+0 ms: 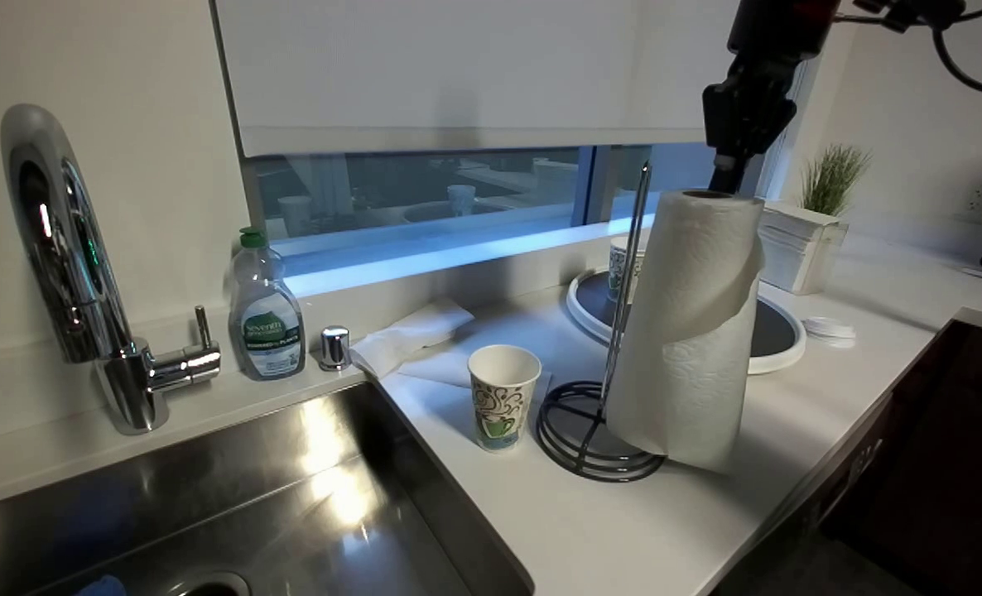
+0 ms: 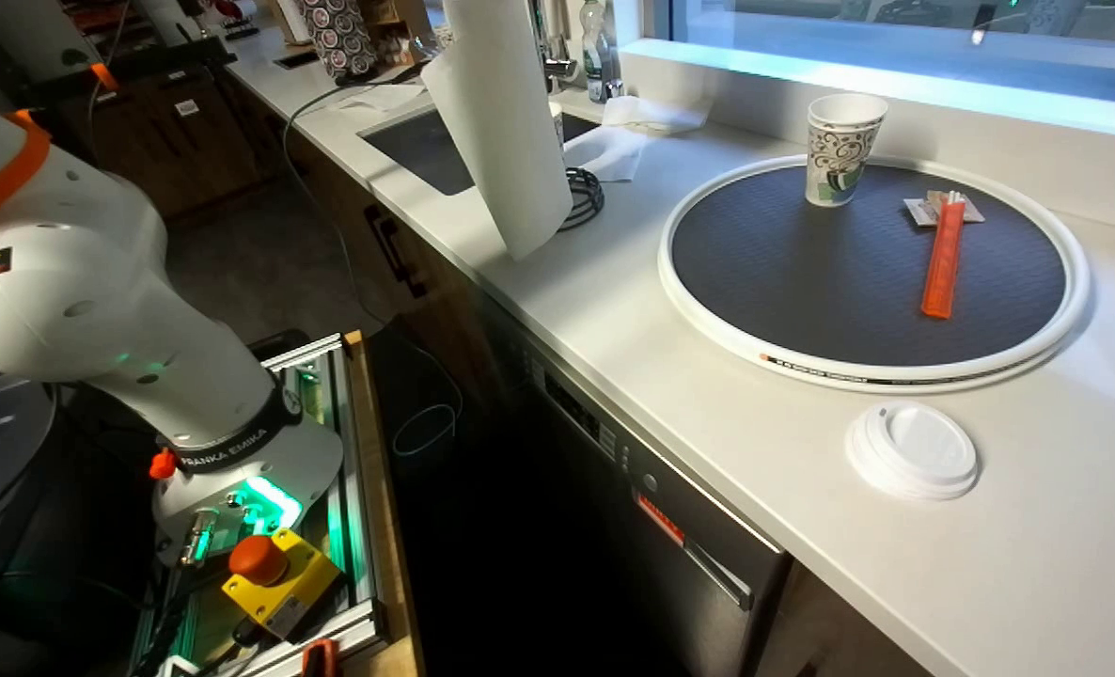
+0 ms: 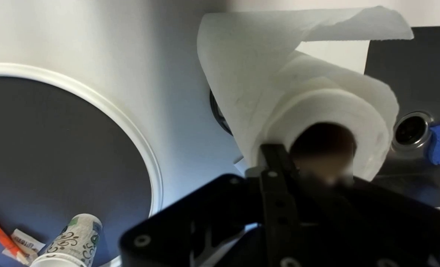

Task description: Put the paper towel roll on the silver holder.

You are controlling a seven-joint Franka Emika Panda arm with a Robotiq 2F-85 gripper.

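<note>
white paper towel roll [image 1: 690, 331] tilts near silver holder [image 1: 600, 414], gripper [image 1: 727, 180] clamped on roll's top edge
probably light, soft, easily dented; best held by core wall

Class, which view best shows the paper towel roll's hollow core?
The wrist view: it looks into the hollow core. Exterior views give only a dark sliver beside the gripper, or nothing where the paper towel roll runs off the picture's top.
</note>
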